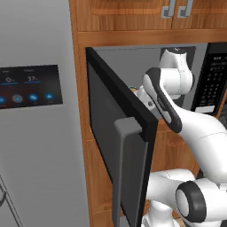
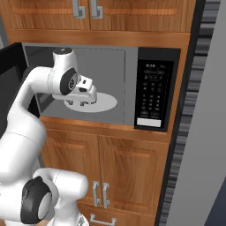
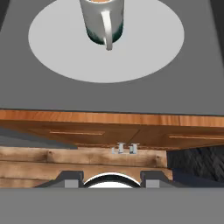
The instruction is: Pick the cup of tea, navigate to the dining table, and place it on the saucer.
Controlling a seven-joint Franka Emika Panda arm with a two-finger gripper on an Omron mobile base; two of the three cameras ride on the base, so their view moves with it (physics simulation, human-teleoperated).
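Inside, cup of tea (image 3: 103,22) upright on microwave (image 2: 128,75) turntable (image 3: 144,48), brown liquid within

The fridge display (image 1: 29,86) shows "0" and "37"; other text is illegible.

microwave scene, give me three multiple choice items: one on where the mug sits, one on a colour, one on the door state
1. Where does the small white mug of tea stand?
A. on the round grey turntable inside the microwave
B. on a saucer
C. in the gripper

2. What colour is the band near the mug's base?
A. orange
B. teal-green
C. black

3. The dark microwave door is:
A. shut
B. swung open
C. removed

Answers: A, the hand view shows it on the turntable; B, the band is teal-green; B, the left base view shows the door swung outward.
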